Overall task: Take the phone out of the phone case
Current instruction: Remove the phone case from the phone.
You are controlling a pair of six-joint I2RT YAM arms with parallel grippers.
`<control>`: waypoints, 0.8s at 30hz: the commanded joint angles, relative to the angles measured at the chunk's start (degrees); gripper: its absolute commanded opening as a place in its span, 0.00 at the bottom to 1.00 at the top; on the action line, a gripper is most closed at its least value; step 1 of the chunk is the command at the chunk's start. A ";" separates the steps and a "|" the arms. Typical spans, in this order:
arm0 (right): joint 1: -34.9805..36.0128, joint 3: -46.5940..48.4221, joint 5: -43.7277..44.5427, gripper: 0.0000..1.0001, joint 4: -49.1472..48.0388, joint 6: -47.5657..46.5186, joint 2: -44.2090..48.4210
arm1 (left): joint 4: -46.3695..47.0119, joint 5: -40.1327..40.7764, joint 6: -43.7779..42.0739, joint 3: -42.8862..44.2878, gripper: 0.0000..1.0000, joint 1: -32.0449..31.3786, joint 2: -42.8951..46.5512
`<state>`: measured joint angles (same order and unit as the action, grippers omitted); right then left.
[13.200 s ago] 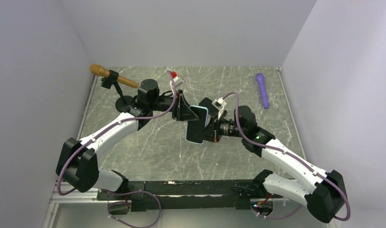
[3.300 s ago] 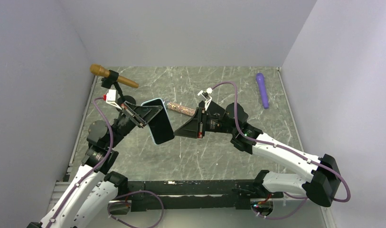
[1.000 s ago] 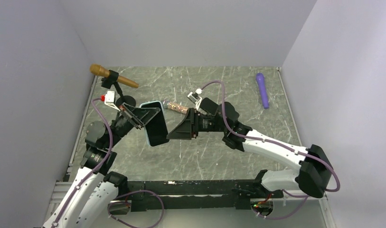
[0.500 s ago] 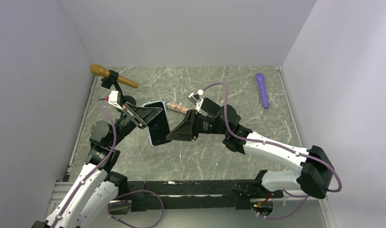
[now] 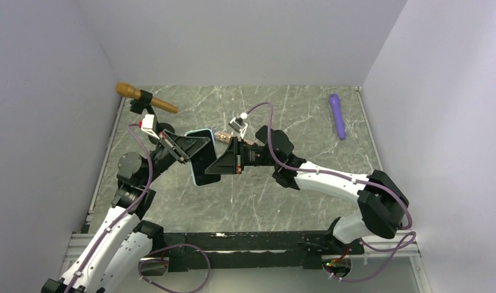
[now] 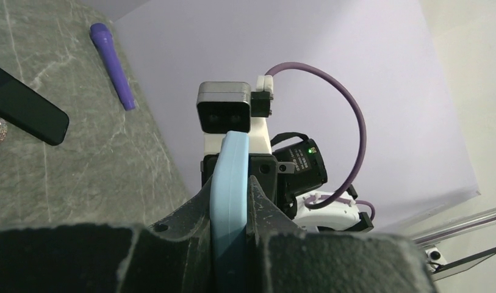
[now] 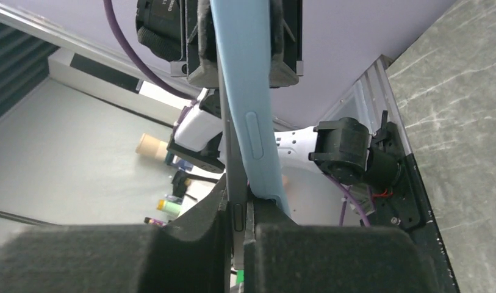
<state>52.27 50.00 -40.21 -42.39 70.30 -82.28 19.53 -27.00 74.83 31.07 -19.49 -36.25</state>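
Above the middle-left of the marble-patterned table (image 5: pixel 263 201), two grippers meet around one phone (image 5: pixel 204 162) in one light blue phone case (image 5: pixel 198 132), held up off the surface. Both arms reach in, one from each side.

From the left, the left gripper (image 6: pixel 230 189) is clenched on the case. Its wrist view shows the blue rim edge-on, squeezed between the two dark fingers (image 6: pixel 190 210).

From the right, the right gripper (image 7: pixel 236 204) is clamped on the opposite end. Its own camera shows a thin dark grey slab, the edge of the phone, pinched between the two fingers (image 7: pixel 212 207). The blue case runs just beside that slab and bends slightly away from it near the fingertips, passing outside the right-hand finger. At that end, then, the jaws grasp the phone's edge and not the case. Further up the frame the phone and case lie touching, with the far end of the case in the other gripper.

Four other things lie on the table:
- one brown microphone (image 5: pixel 146 99) on a black stand, at the far left corner
- one purple stick-shaped object (image 5: pixel 337 115), near the far right edge
- one glittery tube (image 5: pixel 222 133), partly hidden behind the right wrist
- one black phone-like slab, beside the glittery tube
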 commanded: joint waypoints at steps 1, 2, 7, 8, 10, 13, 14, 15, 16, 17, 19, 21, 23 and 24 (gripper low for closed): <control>-1.81 3.37 1.75 0.00 -6.95 0.87 0.67 | 10.01 -9.85 2.05 0.01 0.06 -0.86 -1.34; -2.28 2.86 1.26 0.00 -6.78 0.91 1.42 | 12.20 -11.23 2.24 -0.49 0.14 -0.82 -1.74; -5.12 0.43 -2.52 0.00 -6.51 2.45 5.05 | 19.21 -16.88 0.56 -2.05 0.72 -0.56 -2.63; -5.42 0.45 -3.59 0.00 -5.84 2.19 5.58 | 19.38 -17.97 -0.24 -1.94 0.76 -0.49 -2.71; -5.83 0.70 -5.32 0.00 -4.89 1.79 6.71 | 19.83 -19.90 -1.86 -1.76 0.80 -0.47 -2.97; -6.96 0.73 -6.80 0.00 -5.37 2.44 8.24 | 22.36 -22.35 -2.64 -2.16 0.84 0.25 -3.45; -7.31 0.68 -7.57 0.00 -5.72 2.77 8.66 | 23.60 -22.99 -2.60 -2.49 0.85 0.62 -3.47; -7.45 0.83 -8.06 0.00 -5.99 3.11 9.03 | 24.92 -23.61 -2.52 -2.95 0.90 1.01 -3.48; -7.60 1.11 -8.84 0.00 -6.14 3.36 9.22 | 26.10 -24.19 -2.56 -3.31 0.95 1.26 -3.48; -7.67 1.34 -9.78 0.00 -6.53 3.74 9.38 | 26.95 -25.02 -2.89 -3.54 0.96 1.50 -3.58; -7.69 1.35 -11.08 0.00 -8.30 4.70 9.74 | 28.94 -27.36 -3.53 -3.65 0.96 1.87 -4.33; -7.73 1.04 -11.80 0.00 -8.79 4.88 10.25 | 32.03 -29.40 -3.19 -3.88 0.95 2.27 -4.84; -7.72 0.71 -12.11 0.00 -7.99 4.20 10.90 | 34.49 -31.39 -3.01 -3.79 0.93 2.54 -5.00; -7.71 0.53 -12.09 0.00 -7.69 3.95 11.22 | 34.87 -31.94 -3.25 -3.62 0.92 2.52 -4.97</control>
<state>44.71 49.65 -50.46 -44.47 73.78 -74.41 45.76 -53.21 73.03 27.31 -17.52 -41.28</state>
